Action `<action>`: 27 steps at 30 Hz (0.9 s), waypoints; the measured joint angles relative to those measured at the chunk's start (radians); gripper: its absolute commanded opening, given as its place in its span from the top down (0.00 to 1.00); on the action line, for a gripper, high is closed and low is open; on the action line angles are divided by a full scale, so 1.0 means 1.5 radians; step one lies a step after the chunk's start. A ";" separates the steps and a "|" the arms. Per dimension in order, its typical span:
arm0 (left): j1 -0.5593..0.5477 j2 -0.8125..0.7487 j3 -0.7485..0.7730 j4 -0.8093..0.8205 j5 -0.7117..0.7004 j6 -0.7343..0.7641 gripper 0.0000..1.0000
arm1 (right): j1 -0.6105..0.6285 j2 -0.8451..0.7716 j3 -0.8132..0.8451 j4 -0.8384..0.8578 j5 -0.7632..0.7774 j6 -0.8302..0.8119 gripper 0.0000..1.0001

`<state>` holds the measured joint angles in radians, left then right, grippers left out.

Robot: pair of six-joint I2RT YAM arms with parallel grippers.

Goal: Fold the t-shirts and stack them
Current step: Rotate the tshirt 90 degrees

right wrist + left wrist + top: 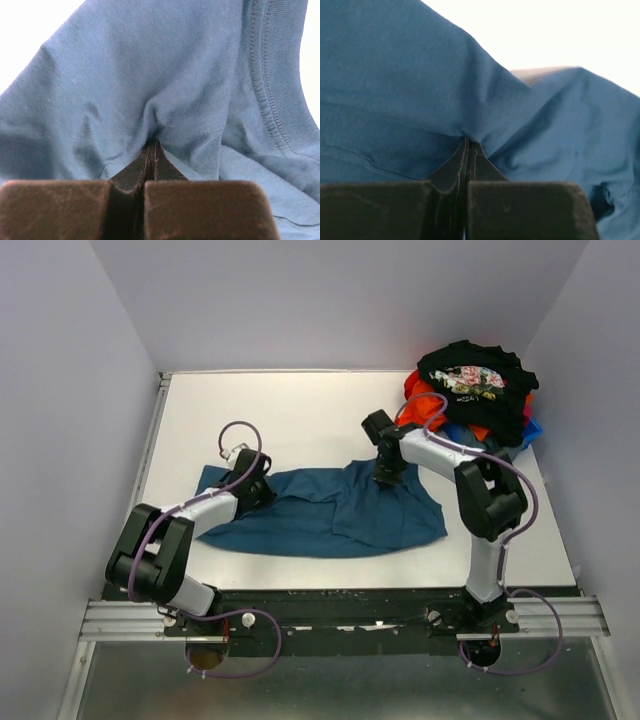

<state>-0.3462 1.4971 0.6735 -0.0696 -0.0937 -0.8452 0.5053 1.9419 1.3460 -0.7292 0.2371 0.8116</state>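
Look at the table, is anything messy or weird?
Yes. The black flowered shirt, the orange-red shirt and the bright blue shirt sit in a crumpled heap at the far right corner, not folded. The teal shirt lies wrinkled and lopsided in the middle, pinched by the left gripper and the right gripper.

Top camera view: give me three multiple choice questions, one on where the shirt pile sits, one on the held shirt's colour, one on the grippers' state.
1. Where is the heap of crumpled cloth t-shirts? A) near left corner B) far right corner C) centre
2. What colour is the soft cloth t-shirt being handled? A) teal-blue B) yellow C) white
3. The left gripper and right gripper are: A) both open B) both shut on that t-shirt C) holding the heap
Answers: B, the heap lies far right; A, it is plainly teal-blue; B, wrist views show shut jaws pinching teal cloth.
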 measured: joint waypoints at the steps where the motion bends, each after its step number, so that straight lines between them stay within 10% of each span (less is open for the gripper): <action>1: -0.008 -0.008 -0.007 -0.001 0.000 -0.008 1.00 | 0.006 0.017 0.025 -0.012 0.001 -0.003 0.99; 16: -0.301 -0.169 -0.163 0.023 -0.051 -0.235 1.00 | 0.038 0.293 0.477 -0.121 -0.058 -0.109 0.99; 20: -0.337 -0.218 -0.161 -0.010 -0.078 -0.237 0.91 | 0.037 0.316 0.540 -0.136 -0.068 -0.140 0.85; 23: -0.296 -0.263 -0.144 -0.034 -0.077 -0.214 0.75 | 0.038 0.296 0.532 -0.118 -0.076 -0.166 0.66; 27: -0.189 -0.296 -0.090 -0.047 -0.058 -0.144 0.23 | 0.037 0.185 0.396 -0.062 -0.092 -0.193 0.53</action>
<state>-0.6300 1.0527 0.5392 -0.1394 -0.1810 -1.0618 0.5613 2.2192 1.9396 -0.8219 0.0994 0.5217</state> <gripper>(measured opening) 0.438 0.381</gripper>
